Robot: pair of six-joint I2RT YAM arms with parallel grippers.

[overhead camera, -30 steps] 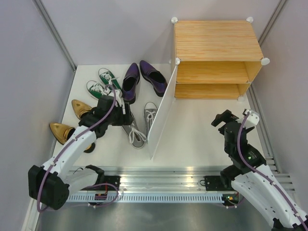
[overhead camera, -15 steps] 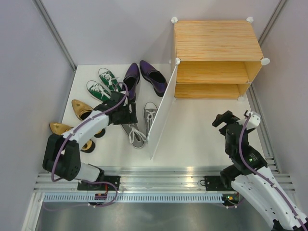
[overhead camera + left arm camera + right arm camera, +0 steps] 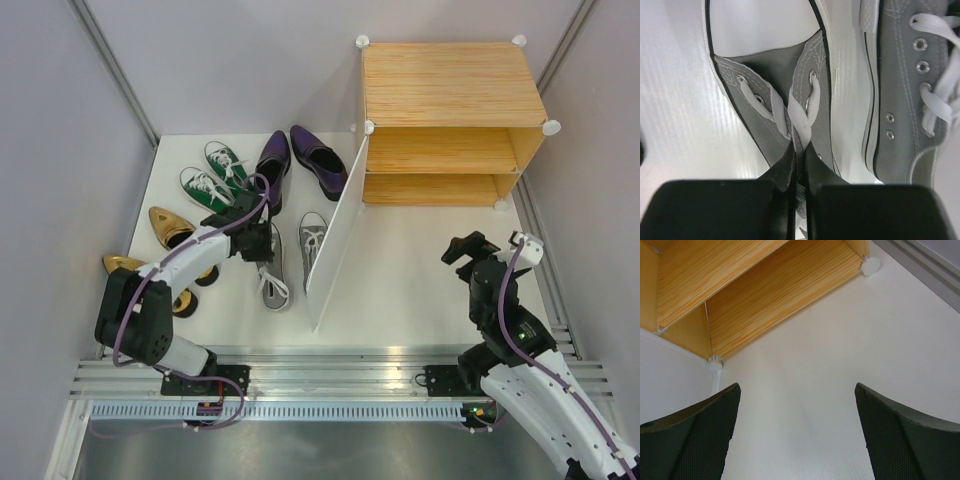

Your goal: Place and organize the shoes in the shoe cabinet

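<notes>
My left gripper (image 3: 264, 247) is shut on the upper of a grey sneaker (image 3: 271, 274), left of the cabinet's door. In the left wrist view its jaws (image 3: 799, 150) pinch the grey fabric and white lace of that sneaker (image 3: 765, 75). The second grey sneaker (image 3: 905, 100) lies just to its right (image 3: 313, 238). Green sneakers (image 3: 213, 175), purple shoes (image 3: 295, 158) and gold shoes (image 3: 165, 226) lie at the back left. The wooden shoe cabinet (image 3: 450, 100) stands at the back right with both shelves bare. My right gripper (image 3: 478, 250) hangs open over bare table (image 3: 797, 435).
The white door panel (image 3: 335, 235) stands swung open between the shoes and the right arm. Grey walls close in on both sides. In the right wrist view the cabinet's lower shelf (image 3: 775, 295) and a white corner connector (image 3: 870, 265) lie ahead.
My left gripper has come down onto the grey sneaker and shut on its laced upper. The sneaker has turned a little and shifted left. The right arm has barely moved.
</notes>
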